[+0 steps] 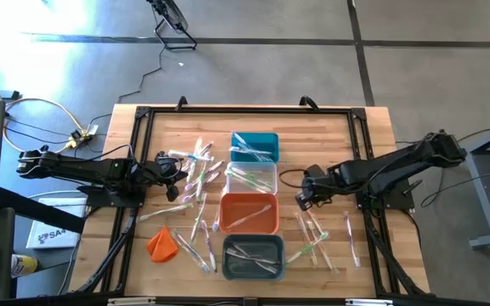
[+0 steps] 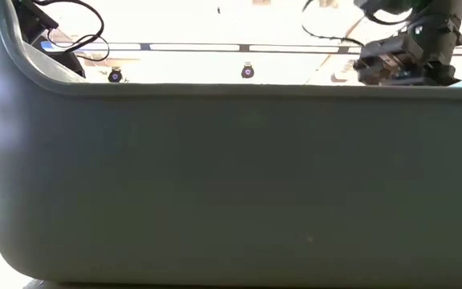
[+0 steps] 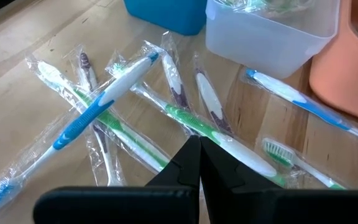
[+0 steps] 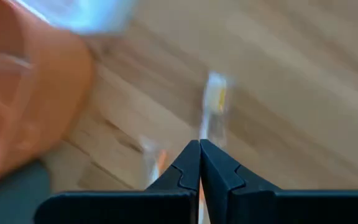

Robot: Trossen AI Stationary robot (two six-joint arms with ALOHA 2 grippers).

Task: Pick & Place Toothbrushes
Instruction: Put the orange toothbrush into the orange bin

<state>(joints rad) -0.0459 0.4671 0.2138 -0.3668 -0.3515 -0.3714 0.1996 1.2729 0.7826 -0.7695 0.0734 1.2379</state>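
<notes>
On the slatted wooden table (image 1: 330, 136) you have thin pale plastic toothbrushes (image 1: 196, 174), white, clear, pink, blue and green, sealed in crinkly clear wrappers: a heap left of your four rectangular bins (image 1: 253, 208), a few to their right, some inside. Your left gripper (image 3: 199, 163) hangs over the heap, your right gripper (image 4: 199, 163) beside the orange bin (image 1: 249, 212); both have jaws pressed together, empty
</notes>
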